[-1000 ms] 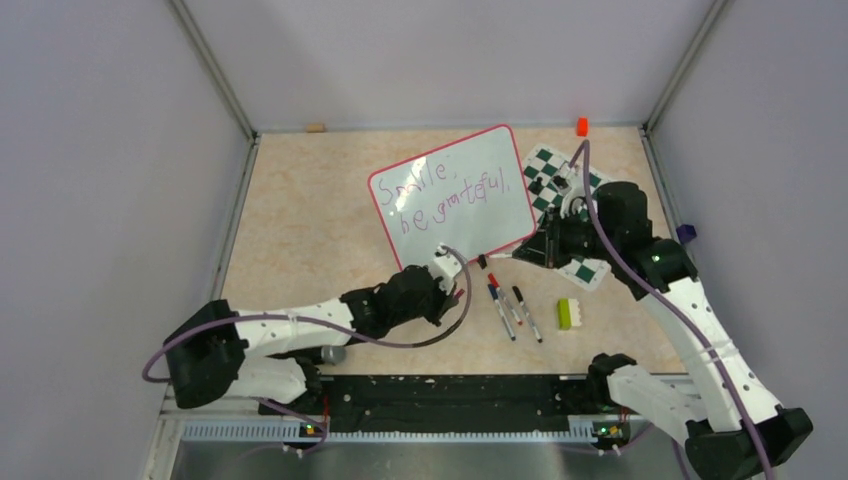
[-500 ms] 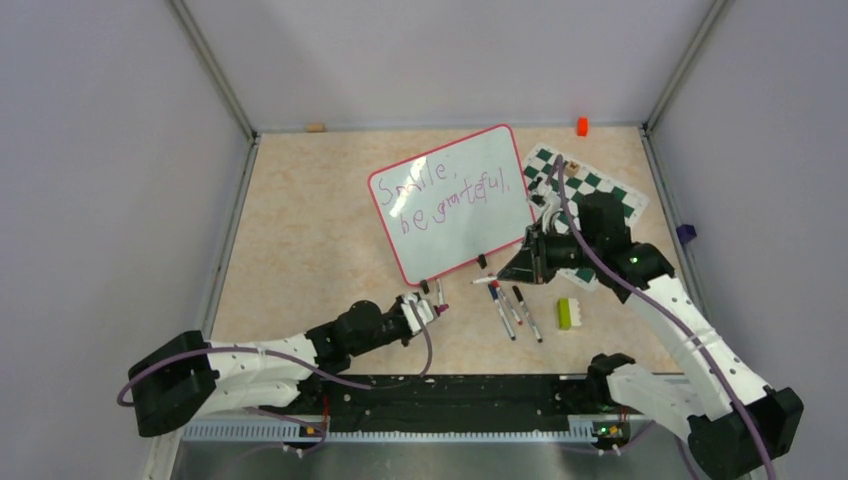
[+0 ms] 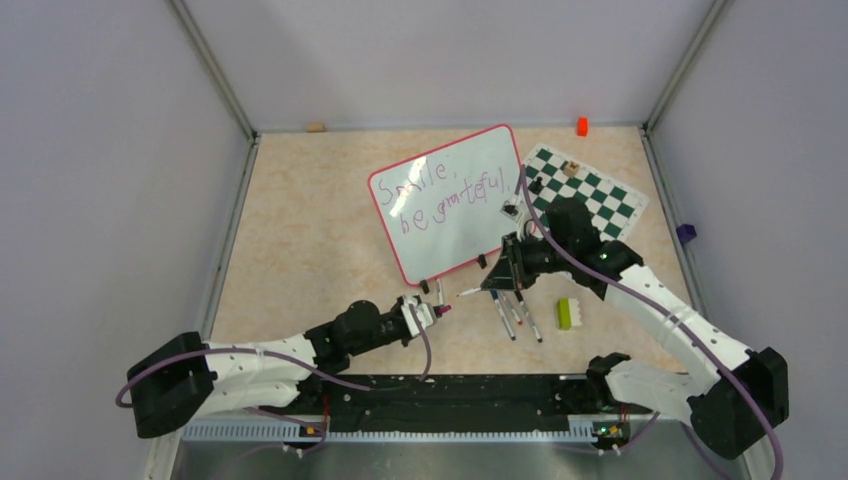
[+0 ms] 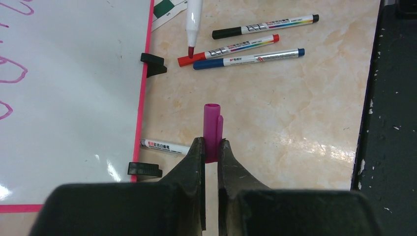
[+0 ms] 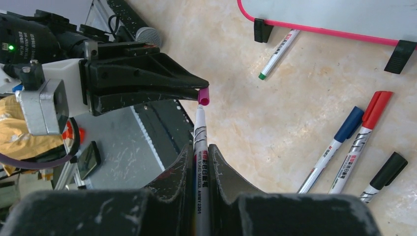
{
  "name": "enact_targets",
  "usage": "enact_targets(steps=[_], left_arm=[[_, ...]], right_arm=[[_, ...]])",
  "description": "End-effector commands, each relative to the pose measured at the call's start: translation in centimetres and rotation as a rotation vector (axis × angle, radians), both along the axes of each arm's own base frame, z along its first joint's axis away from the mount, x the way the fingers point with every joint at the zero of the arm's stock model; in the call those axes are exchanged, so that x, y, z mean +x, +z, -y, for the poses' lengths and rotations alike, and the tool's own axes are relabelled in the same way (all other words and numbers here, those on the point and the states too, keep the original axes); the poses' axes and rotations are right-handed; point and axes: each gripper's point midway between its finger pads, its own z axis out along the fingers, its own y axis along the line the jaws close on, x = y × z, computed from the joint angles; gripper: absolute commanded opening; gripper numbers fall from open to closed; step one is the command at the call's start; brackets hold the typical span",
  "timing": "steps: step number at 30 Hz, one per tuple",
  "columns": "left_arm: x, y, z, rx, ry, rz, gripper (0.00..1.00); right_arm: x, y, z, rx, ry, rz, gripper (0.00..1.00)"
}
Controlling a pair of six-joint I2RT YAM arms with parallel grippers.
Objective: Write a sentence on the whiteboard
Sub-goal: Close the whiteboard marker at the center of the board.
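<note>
With a purple cap [image 4: 212,129] clamped in the left gripper [image 4: 210,147] and a marker [image 5: 200,129] in the right gripper [image 5: 199,150], the whiteboard [image 4: 74,88] ahead of the former is judged stiff, glossy-slick, best held by its rim.

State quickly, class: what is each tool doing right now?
Left tool: shut on the purple cap.
Right tool: shut on the uncapped marker.

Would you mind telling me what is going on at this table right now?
The sentence on the whiteboard reads "Smile, be grateful,". The right gripper holds the uncapped marker, its tip aimed at the purple cap pinched in the left gripper but not yet inserted. It looks as if they are about to recap the pen. Other markers lie beside the board.
</note>
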Motion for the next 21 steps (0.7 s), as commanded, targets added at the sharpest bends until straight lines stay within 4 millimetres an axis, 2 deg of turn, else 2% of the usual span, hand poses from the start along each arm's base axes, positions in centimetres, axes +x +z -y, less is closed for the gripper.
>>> enact_targets(steps=[1,21], left_arm=[[0.2,3.0,1.0,-0.075,-0.025,0.059,0.0],[0.4,2.9,1.0,-0.071,-0.017,0.06,0.0]], right_arm=[[0.6,0.2,-1.2,0.019,0.008,0.036,0.0],[-0.3,-2.1,-2.1,-0.008,0.039,-0.013,0.0]])
